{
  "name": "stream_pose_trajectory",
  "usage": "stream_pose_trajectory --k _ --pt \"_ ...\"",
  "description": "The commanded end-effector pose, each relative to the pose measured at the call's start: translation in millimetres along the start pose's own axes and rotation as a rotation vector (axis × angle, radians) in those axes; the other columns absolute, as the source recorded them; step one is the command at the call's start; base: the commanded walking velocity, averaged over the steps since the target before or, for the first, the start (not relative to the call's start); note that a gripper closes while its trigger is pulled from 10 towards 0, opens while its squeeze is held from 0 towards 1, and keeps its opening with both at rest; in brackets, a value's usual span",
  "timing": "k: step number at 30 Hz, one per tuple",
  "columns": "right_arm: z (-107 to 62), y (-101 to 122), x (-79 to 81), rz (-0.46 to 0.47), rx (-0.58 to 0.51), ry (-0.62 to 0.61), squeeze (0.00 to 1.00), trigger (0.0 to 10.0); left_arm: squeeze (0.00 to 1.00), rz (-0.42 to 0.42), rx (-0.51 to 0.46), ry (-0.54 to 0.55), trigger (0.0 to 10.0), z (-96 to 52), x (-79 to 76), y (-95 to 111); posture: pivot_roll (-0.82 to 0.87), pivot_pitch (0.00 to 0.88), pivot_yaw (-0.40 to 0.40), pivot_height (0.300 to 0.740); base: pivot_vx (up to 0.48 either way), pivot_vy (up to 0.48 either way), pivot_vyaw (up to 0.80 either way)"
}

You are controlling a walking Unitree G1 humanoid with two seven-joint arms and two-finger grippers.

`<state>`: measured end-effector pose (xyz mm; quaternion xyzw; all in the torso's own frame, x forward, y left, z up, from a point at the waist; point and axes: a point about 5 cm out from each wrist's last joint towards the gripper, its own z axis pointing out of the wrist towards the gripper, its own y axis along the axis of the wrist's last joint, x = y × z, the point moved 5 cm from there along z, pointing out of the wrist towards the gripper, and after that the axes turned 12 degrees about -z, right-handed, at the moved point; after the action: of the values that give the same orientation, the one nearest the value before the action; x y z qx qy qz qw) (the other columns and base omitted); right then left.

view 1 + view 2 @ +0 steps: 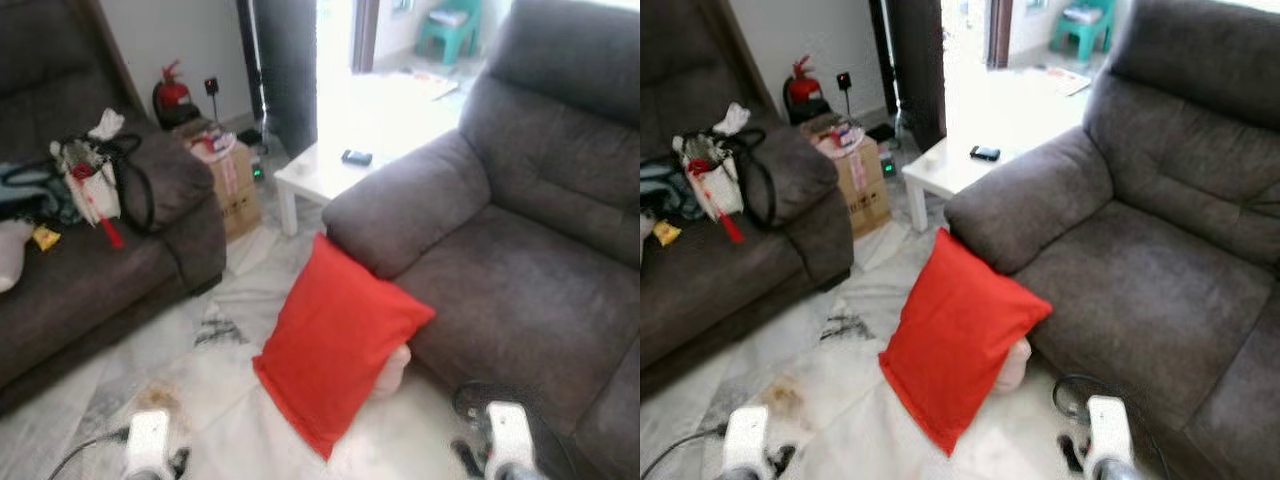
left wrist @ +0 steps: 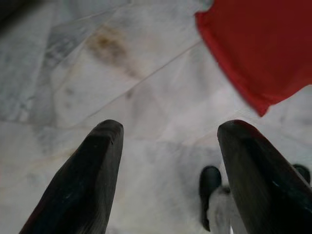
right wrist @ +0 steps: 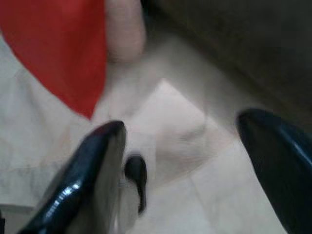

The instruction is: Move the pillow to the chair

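A red pillow [image 1: 335, 340] stands on the marble floor, leaning against the front of the grey armchair [image 1: 520, 270] just below its armrest. A pale object [image 1: 392, 372] peeks out behind the pillow's lower right side. My left gripper [image 2: 168, 161] hangs open above bare floor, with the pillow's corner [image 2: 258, 44] ahead of it. My right gripper [image 3: 180, 161] is open too, low over the floor beside the chair base, the pillow's tip [image 3: 68, 53] in front. Both wrists [image 1: 148, 445] [image 1: 508, 440] sit at the bottom edge of the head views.
A dark grey sofa [image 1: 90, 270] on the left carries bags and clutter [image 1: 95, 175]. A cardboard box [image 1: 232, 185], a fire extinguisher [image 1: 172, 95] and a white low table [image 1: 330, 170] holding a dark device [image 1: 356, 157] stand behind. A brownish stain [image 1: 160, 398] marks the floor.
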<state>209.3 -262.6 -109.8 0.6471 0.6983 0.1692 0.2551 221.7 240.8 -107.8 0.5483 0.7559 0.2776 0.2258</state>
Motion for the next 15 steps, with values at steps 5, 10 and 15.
stream_pose_trajectory --k 5,10,15 --pt "2.0 8.5 6.5 0.018 -0.028 0.011 0.00 10.0 0.00 0.010 -0.001 0.025 10.0 -0.8 12.3 2.5 0.00 0.043 0.020 0.740 0.310 0.000 0.00" --pt "2.1 7.1 6.1 0.027 -0.019 0.007 0.00 10.0 0.00 0.009 -0.002 0.026 10.0 -0.8 12.4 2.7 0.00 0.047 0.020 0.740 0.316 0.000 -0.25" --pt "2.1 7.3 6.4 0.024 -0.020 0.008 0.00 10.0 0.00 0.009 -0.002 0.026 10.0 -0.8 12.7 2.8 0.00 0.049 0.020 0.740 0.318 0.000 -0.68"
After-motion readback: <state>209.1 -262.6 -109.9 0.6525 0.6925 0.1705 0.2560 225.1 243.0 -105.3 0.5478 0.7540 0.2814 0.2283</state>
